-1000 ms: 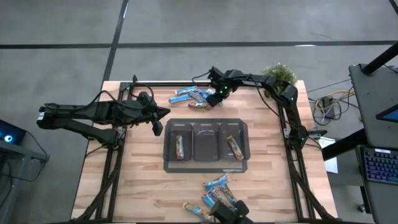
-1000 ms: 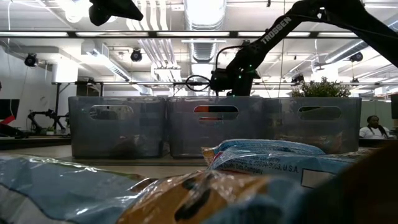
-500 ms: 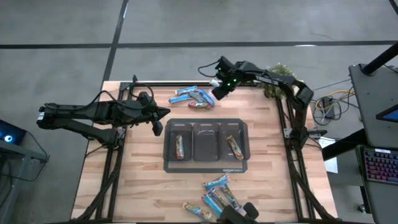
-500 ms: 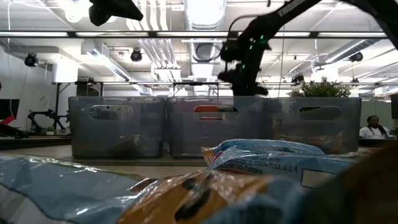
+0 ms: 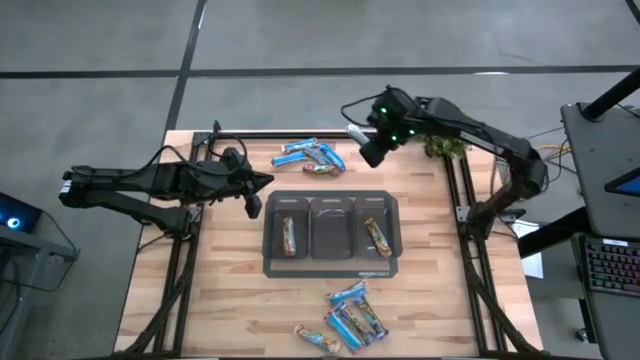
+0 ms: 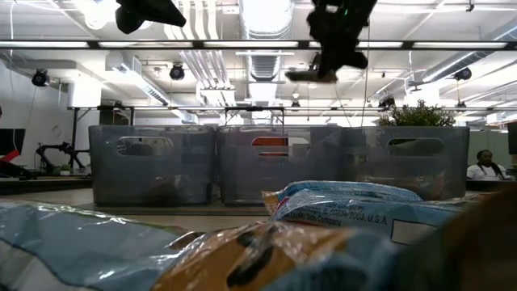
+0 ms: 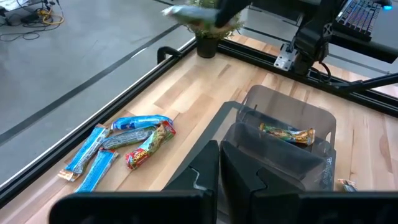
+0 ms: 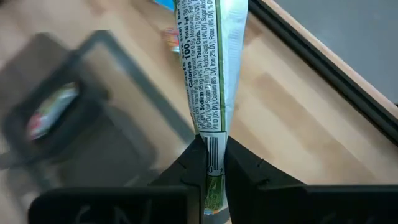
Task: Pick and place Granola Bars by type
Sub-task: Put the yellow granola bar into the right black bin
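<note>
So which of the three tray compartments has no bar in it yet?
The middle compartment of the dark tray shows no bar. The left one holds a bar and the right one holds a bar.

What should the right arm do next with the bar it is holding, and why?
Probably carry it toward the tray and lower it over the middle compartment. The right gripper is shut on a green-and-white bar, lifted above the table's far edge. That compartment looks empty, while the outer two each hold a different-looking bar. The left gripper waits shut beside the tray.
</note>
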Tool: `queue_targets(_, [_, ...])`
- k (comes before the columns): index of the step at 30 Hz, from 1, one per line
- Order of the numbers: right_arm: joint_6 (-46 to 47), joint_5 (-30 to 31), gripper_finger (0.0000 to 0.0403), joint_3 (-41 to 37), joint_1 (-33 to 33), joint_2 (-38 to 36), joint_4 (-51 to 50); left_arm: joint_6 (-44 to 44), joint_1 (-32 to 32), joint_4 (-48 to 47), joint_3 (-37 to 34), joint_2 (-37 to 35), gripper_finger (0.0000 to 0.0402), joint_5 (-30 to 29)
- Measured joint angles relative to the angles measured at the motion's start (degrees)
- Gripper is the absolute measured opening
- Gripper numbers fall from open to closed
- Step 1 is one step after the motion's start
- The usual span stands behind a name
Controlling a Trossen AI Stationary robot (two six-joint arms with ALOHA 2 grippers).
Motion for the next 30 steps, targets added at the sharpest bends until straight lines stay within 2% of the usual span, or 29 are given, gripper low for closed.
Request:
queue_targets(13, [11.63, -0.39, 0.0028, 0.00, 13.10, -5.88, -7.07, 0.02, 0.00, -0.02, 0.00, 0.00, 0.0000, 0.00])
queue_targets(26, [31.68, -0.02, 0.0028, -0.39, 27.51, -3.80, -11.90, 0.01, 0.00, -0.02, 0.00, 0.00, 0.0000, 0.02])
queue_targets(30, [37.45, 2.47, 0.0028, -2.10, 29.90, -2.96, -11.89, 0.02, -0.02, -0.02, 0.00, 0.00, 0.0000, 0.02])
